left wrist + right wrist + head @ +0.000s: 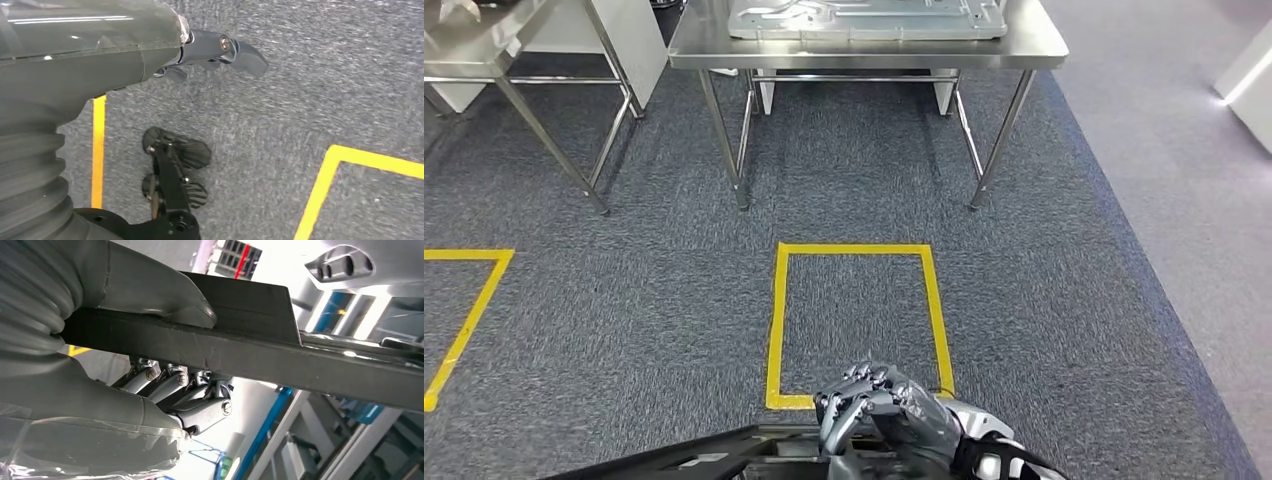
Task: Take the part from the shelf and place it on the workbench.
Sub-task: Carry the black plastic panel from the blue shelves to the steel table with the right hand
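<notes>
From the head view, the right robot hand (886, 408) sits low at the near edge, fingers curled down over the rim of a flat dark part (714, 458) that runs off toward the lower left. The grip looks like a carrying hold: fingers hooked over the top edge so the plate hangs steady against the palm while the robot walks. Ahead lies grey carpet with a yellow taped rectangle (856, 322), probably a standing mark in front of the steel desk (864, 46). A pale stamped metal panel (864, 18) already lies on that desk. The part is well apart from the desk, so the placing step is not yet done; I judge this as the carry stage.

In the left wrist view, the left robot hand (210, 55) hangs over the carpet holding nothing. A thick thumb and a couple of dark fingertips show loosely spread, which suits an arm left idle at the side. Yellow tape lines (345, 170) cross the floor beneath it.

The right wrist view, close behind the right robot hand, shows the thumb pressed on one face of the dark part and the fingers (180, 390) wrapped against the other, clamping its edge between them. The background is bright and blurred.
</notes>
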You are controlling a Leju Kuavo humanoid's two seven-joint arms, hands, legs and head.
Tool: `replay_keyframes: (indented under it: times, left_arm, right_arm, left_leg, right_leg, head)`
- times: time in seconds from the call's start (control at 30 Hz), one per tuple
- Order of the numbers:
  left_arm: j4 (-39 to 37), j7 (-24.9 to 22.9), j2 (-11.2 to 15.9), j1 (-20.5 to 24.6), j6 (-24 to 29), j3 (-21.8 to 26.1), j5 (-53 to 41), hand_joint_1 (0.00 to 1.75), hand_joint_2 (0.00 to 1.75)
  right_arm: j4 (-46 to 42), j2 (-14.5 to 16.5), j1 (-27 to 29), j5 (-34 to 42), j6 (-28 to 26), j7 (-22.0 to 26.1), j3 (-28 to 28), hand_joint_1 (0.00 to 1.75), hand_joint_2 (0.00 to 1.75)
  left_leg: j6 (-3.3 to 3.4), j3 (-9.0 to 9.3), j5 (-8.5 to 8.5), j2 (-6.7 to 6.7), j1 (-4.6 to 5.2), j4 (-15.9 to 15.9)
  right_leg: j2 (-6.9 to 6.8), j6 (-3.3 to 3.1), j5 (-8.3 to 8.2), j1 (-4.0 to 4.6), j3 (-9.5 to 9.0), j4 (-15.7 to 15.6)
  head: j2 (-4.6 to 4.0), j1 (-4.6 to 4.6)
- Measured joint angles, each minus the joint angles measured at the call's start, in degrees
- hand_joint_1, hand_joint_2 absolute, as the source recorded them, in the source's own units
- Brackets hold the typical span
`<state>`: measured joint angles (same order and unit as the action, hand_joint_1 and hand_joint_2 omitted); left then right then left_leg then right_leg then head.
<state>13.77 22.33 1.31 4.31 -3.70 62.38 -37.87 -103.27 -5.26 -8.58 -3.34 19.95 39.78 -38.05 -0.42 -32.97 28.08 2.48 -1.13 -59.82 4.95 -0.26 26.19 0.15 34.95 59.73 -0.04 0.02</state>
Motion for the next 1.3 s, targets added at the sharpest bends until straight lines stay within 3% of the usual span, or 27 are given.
replay_keyframes:
  times: [0.03,0.1,0.2,0.23,0.27,0.3,0.33,0.37,0.43,0.5,0.6,0.67,0.73,0.77,0.8,0.83,0.9,0.97,1.07,1.13,1.23,1.27,1.3]
  left_arm:
    - [0.0,-0.04,-0.01,0.03,-0.15,0.01,-0.03,0.0,1.75]
    - [0.0,-0.1,0.01,0.13,-0.53,0.02,-0.12,0.0,1.75]
    - [0.0,-0.32,0.1,0.01,-0.88,0.11,-0.18,0.0,1.75]
    - [0.0,-0.39,0.12,-0.06,-0.93,0.17,-0.2,0.0,1.75]
    - [0.0,-0.44,0.13,-0.09,-0.98,0.23,-0.24,0.0,1.75]
    - [0.0,-0.44,0.15,-0.07,-1.04,0.28,-0.3,0.0,1.75]
    - [0.0,-0.43,0.15,-0.04,-1.09,0.32,-0.34,0.0,1.75]
    - [0.0,-0.41,0.15,-0.01,-1.12,0.34,-0.38,0.0,1.75]
    - [0.0,-0.38,0.15,0.02,-1.15,0.36,-0.41,0.0,1.75]
    - [0.0,-0.38,0.14,0.01,-1.19,0.38,-0.45,0.0,1.75]
    - [0.0,-0.33,0.12,0.09,-1.21,0.39,-0.52,0.0,1.75]
    - [0.0,-0.29,0.14,0.1,-1.23,0.4,-0.53,0.0,1.75]
    - [0.0,-0.27,0.18,-0.02,-1.24,0.43,-0.53,0.0,1.75]
    - [0.0,-0.27,0.2,-0.1,-1.24,0.43,-0.53,0.0,1.75]
    - [0.0,-0.25,0.2,-0.15,-1.24,0.44,-0.53,0.0,1.75]
    - [0.0,-0.23,0.2,-0.17,-1.24,0.45,-0.53,0.0,1.75]
    - [0.0,-0.14,0.23,-0.11,-1.24,0.48,-0.54,0.0,1.75]
    - [0.0,0.02,0.26,-0.02,-1.25,0.58,-0.55,0.0,1.75]
    - [0.0,0.23,0.26,-0.04,-1.27,0.8,-0.58,0.0,1.75]
    - [0.0,0.34,0.28,0.03,-1.28,0.85,-0.58,0.0,1.75]
    - [0.0,0.45,0.32,0.13,-1.34,0.91,-0.61,0.0,1.75]
    - [0.0,0.46,0.33,0.11,-1.41,0.93,-0.65,0.0,1.75]
    - [0.0,0.49,0.33,0.08,-1.51,0.94,-0.68,0.0,1.75]
  right_arm:
    - [0.0,-0.02,-0.01,-0.23,-0.21,0.0,0.0,1.57,1.75]
    - [0.0,-0.05,-0.18,-0.41,-0.43,0.0,0.0,1.57,1.75]
    - [0.04,-0.08,-0.65,-0.43,-0.63,0.0,0.0,1.57,1.75]
    - [0.08,-0.09,-0.69,-0.43,-0.74,0.0,0.0,1.57,1.75]
    - [0.12,-0.12,-0.69,-0.43,-0.89,0.0,0.0,1.57,1.75]
    - [0.16,-0.16,-0.72,-0.42,-1.03,0.0,0.0,1.57,1.75]
    - [0.17,-0.2,-0.77,-0.41,-1.16,0.0,0.0,1.57,1.75]
    - [0.16,-0.22,-0.86,-0.39,-1.26,0.0,0.0,1.57,1.75]
    - [0.14,-0.25,-1.17,-0.37,-1.36,0.0,0.0,1.57,1.75]
    - [0.13,-0.27,-1.4,-0.35,-1.41,0.01,0.0,1.57,1.75]
    - [0.09,-0.29,-1.5,-0.32,-1.43,0.02,0.0,1.57,1.75]
    - [0.09,-0.29,-1.66,-0.31,-1.43,0.01,-0.01,1.57,1.75]
    - [0.15,-0.29,-1.75,-0.32,-1.43,0.0,-0.02,1.57,1.75]
    - [0.19,-0.29,-1.74,-0.32,-1.43,0.0,-0.02,1.57,1.75]
    - [0.22,-0.29,-1.74,-0.33,-1.43,0.0,-0.02,1.57,1.75]
    - [0.25,-0.29,-1.75,-0.33,-1.43,0.0,-0.02,1.57,1.75]
    - [0.26,-0.29,-1.83,-0.31,-1.43,0.0,-0.02,1.57,1.75]
    - [0.26,-0.29,-1.98,-0.27,-1.43,-0.01,-0.02,1.57,1.75]
    - [0.26,-0.29,-2.23,-0.23,-1.45,-0.01,-0.02,1.57,1.75]
    - [0.25,-0.3,-2.45,-0.22,-1.47,0.0,-0.02,1.57,1.75]
    - [0.27,-0.34,-2.59,-0.22,-1.47,0.0,-0.02,1.57,1.75]
    - [0.28,-0.37,-2.56,-0.22,-1.47,0.0,-0.02,1.57,1.75]
    - [0.28,-0.41,-2.55,-0.22,-1.47,0.0,-0.02,1.57,1.75]
  left_leg:
    - [0.4,0.02,-0.14,-0.24,-0.02,0.09]
    - [1.14,0.26,-0.45,-0.72,-0.14,0.51]
    - [1.73,0.42,-0.53,-1.54,-0.11,0.75]
    - [1.76,0.42,-0.49,-1.8,-0.07,0.75]
    - [1.75,0.45,-0.43,-2.0,-0.05,0.74]
    - [1.71,0.54,-0.35,-2.14,-0.04,0.73]
    - [1.61,0.69,-0.25,-2.2,-0.04,0.73]
    - [1.47,0.86,-0.14,-2.25,-0.04,0.74]
    - [1.02,1.06,0.14,-2.32,0.08,0.76]
    - [0.38,1.15,0.35,-2.41,0.09,0.94]
    - [-0.47,1.24,1.06,-2.51,0.01,0.35]
    - [-0.64,-1.11,3.58,-2.47,-0.03,-4.68]
    - [-0.8,-5.32,6.37,-2.46,-0.02,-12.23]
    - [-0.89,-6.85,6.51,-2.46,-0.03,-14.45]
    - [-0.95,-7.41,5.52,-2.46,-0.05,-14.58]
    - [-0.99,-6.95,3.63,-2.46,-0.06,-12.67]
    - [-0.85,-4.05,-0.62,-2.43,-0.04,-5.33]
    - [-0.33,-2.07,-2.09,-2.32,0.14,-0.67]
    - [0.67,-1.74,-1.7,-2.28,0.25,0.11]
    - [1.31,-1.25,-1.63,-2.33,0.09,0.55]
    - [1.87,-0.72,-1.14,-2.43,0.06,0.7]
    - [1.89,-0.5,-0.89,-2.44,0.06,0.7]
    - [1.85,-0.16,-0.58,-2.42,0.05,0.7]
  right_leg:
    - [0.12,0.29,-0.03,-0.05,0.05,-0.08]
    - [-1.16,0.88,0.92,-0.02,0.58,1.23]
    - [-4.05,1.76,5.62,-0.31,5.1,10.56]
    - [-4.32,1.94,6.69,-0.47,6.8,13.77]
    - [-4.44,2.04,6.75,-0.6,7.72,15.37]
    - [-4.5,2.03,5.69,-0.68,7.49,14.72]
    - [-4.56,1.91,3.84,-0.71,6.13,11.96]
    - [-4.66,1.66,1.81,-0.69,4.08,7.92]
    - [-4.91,1.01,-0.24,-0.28,0.76,1.34]
    - [-4.96,0.41,-0.03,0.16,0.0,-0.4]
    - [-4.82,-0.51,-0.2,-0.04,-0.76,-1.39]
    - [-4.84,-1.15,-0.21,-0.16,-1.57,-2.02]
    - [-4.8,-1.62,0.12,0.03,-1.95,-2.04]
    - [-4.73,-1.7,0.32,0.11,-2.14,-2.0]
    - [-4.64,-1.71,0.55,0.15,-2.37,-1.94]
    - [-4.53,-1.64,0.82,0.15,-2.63,-1.84]
    - [-4.36,-1.27,1.62,0.21,-3.13,-1.35]
    - [-4.19,-0.74,2.3,0.33,-3.13,-0.79]
    - [-4.14,0.07,2.71,0.23,-3.06,-0.65]
    - [-4.29,0.77,3.92,0.05,-2.17,1.5]
    - [-4.43,1.51,7.72,-0.42,3.72,11.68]
    - [-4.46,1.66,8.08,-0.58,5.65,14.4]
    - [-4.51,1.76,7.27,-0.74,6.7,15.22]
  head:
    - [0.0,-0.02]
    - [0.0,0.08]
    - [0.0,0.25]
    - [0.0,0.24]
    - [0.0,0.25]
    - [0.0,0.25]
    - [0.0,0.25]
    - [0.0,0.26]
    - [0.0,0.25]
    - [0.0,0.23]
    - [0.0,0.19]
    - [0.0,0.1]
    - [0.0,0.05]
    - [0.0,0.05]
    - [0.0,0.06]
    - [0.0,0.05]
    - [0.0,0.06]
    - [0.0,0.03]
    - [0.0,0.01]
    - [0.0,0.1]
    - [0.0,0.2]
    - [0.0,0.2]
    - [0.0,0.2]
